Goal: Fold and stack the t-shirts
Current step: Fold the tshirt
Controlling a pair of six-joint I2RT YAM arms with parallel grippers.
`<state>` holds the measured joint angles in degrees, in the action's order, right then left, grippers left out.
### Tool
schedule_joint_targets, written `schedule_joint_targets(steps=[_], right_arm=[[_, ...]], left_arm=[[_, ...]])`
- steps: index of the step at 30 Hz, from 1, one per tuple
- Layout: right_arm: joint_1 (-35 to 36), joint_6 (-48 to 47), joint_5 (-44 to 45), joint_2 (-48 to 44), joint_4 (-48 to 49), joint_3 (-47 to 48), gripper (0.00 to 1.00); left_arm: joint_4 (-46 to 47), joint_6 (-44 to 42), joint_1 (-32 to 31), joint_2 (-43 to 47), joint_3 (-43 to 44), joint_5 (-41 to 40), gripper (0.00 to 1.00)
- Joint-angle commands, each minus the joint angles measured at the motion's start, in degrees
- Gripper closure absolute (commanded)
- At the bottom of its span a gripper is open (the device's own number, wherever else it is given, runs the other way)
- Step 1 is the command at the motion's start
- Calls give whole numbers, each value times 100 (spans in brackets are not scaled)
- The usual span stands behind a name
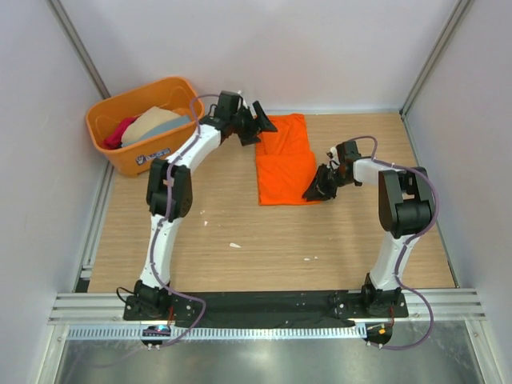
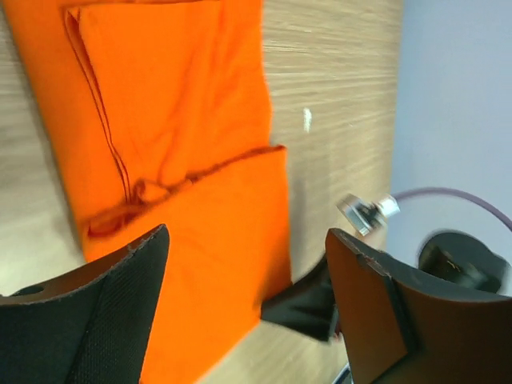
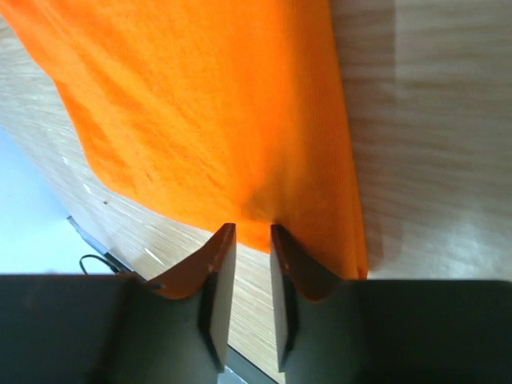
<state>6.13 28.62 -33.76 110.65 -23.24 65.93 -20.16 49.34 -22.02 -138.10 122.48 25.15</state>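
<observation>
Your orange t-shirt (image 1: 284,164) lies flat on the tabletop (image 1: 240,232), well to the right of the orange tub (image 1: 136,92) as the top camera sees it. It is part folded, with one layer doubled over the half that lies nearer your base. The left wrist view shows that fold's hem running across the cloth (image 2: 184,104).

Your left gripper (image 1: 260,122) hangs over the shirt corner nearest the tub. Its fingers stand wide apart with nothing between them (image 2: 246,236).

Your right gripper (image 1: 316,190) sits at the shirt corner farthest from the tub. There the fingers are drawn close together (image 3: 252,232). The edge of the orange cloth (image 3: 208,104) is pinched between their tips, and a crease runs up from them.

Inside the tub you have more shirts heaped together: a crimson-pink one (image 1: 120,132), a beige one (image 1: 152,122) and a grey-blue one (image 1: 178,122).
</observation>
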Motion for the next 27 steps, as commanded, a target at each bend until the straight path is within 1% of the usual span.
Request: schedule_joint_targets(steps=[1, 2, 3, 4, 5, 6, 7, 8, 10, 11, 13, 15, 16, 17, 19, 23, 26, 27], right_arm=[[-7, -260, 273, -526, -479, 217, 68], [-24, -287, 308, -588, -645, 262, 66], [-42, -313, 361, -658, -716, 306, 60], [-77, -357, 466, -798, -795, 367, 56], [-103, -375, 501, -852, -883, 376, 53], [-199, -401, 510, -922, -918, 368, 47], [-243, -462, 545, -975, -962, 350, 45], [-287, -498, 554, -1062, -1015, 333, 43], [-393, -577, 581, -1124, -1050, 228, 39], [-437, -638, 590, -1151, -1059, 175, 39], [-542, -665, 528, -1142, -981, -44, 39], [-534, -665, 423, -1108, -787, -194, 40], [-743, -674, 405, -1072, -726, -317, 41], [-762, -665, 335, -1046, -647, -370, 42], [-789, -630, 265, -958, -515, -554, 46], [-789, -463, 168, -800, -120, -783, 45], [-789, -323, 133, -712, 65, -863, 45], [-789, -279, 107, -659, 109, -863, 45]], left_arm=[[-716, -952, 58, 1320, -432, -326, 20], [-856, -970, 58, 1504, -618, -344, 22], [-919, -979, 58, 1793, -828, -379, 26], [-954, -953, 58, 1961, -1396, -388, 28], [-946, -909, 49, 2084, -1680, -344, 31], [-920, -865, 40, 2208, -2022, -326, 37], [-876, -804, 5, 2400, -2296, -204, 40], [-814, -777, -13, 2472, -2777, -160, 41], [-761, -707, -74, 2577, -3123, -63, 44], [-665, -672, -118, 2578, -3429, 59, 44], [-463, -410, -153, 2569, -3747, 227, 35], [-15, -154, -153, 2543, -4194, 394, 29], [117, -66, -153, 2543, -4301, 403, 30], [318, 100, -153, 2525, -4389, 429, 29], [399, 172, -180, 2490, -4504, 403, 29], [417, 435, -224, 2358, -4609, 325, 31], [425, 813, -267, 2314, -4855, 140, 33], [425, 1023, -276, 2279, -4978, 105, 35]])
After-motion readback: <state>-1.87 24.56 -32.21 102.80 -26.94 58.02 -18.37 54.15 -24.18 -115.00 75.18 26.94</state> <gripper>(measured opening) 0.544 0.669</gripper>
